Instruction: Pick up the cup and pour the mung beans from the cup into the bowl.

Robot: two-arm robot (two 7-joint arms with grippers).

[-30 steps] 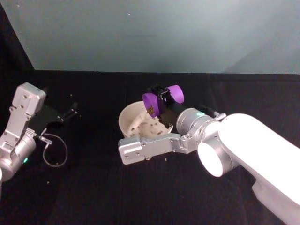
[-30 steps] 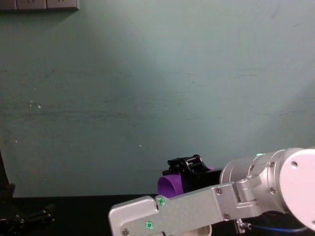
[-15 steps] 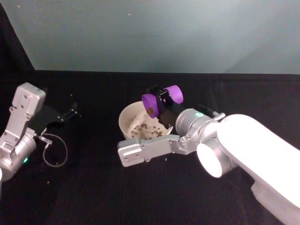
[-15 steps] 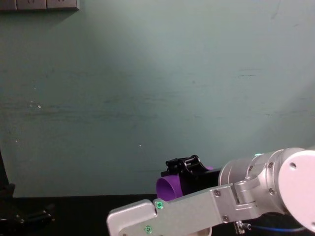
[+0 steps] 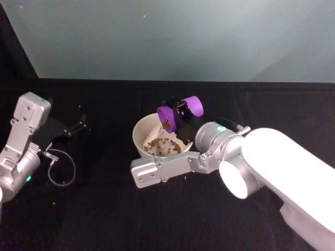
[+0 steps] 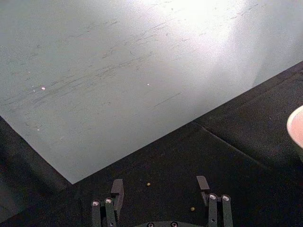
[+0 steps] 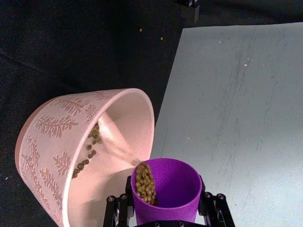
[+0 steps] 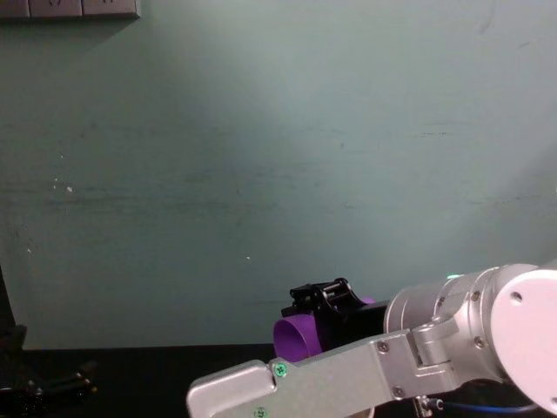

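Nearest, at the left of the black-covered table: left tool, parked low and well apart from the bowl. Spread wide, with nothing between its fingers. A couple of loose beans on the cloth just ahead of it. Beside that arm, a thin loop of cable hanging out from its wrist.

Near the middle: silver right forearm, stretched across in front of the wide round white bowl. Stands upright on the table, mouth up. Carries a reddish fern-leaf pattern on its outer wall in the right wrist view. Holds a scatter of green-brown mung beans on its floor and up one inner side.

Just beyond, above the bowl's far right rim: right tool. Pinches the small smooth purple plastic cup from both sides, fingers pressed against its wall. Lifted clear of the table and tipped onto its side, mouth toward the bowl, base pointing away. Contains a clump of beans gathered at the lower lip, right over the bowl's inside. In the chest view, purple mouth poking out to the left of the black fingers, above the forearm.

Farthest: plain teal wall rising behind the table's back edge.
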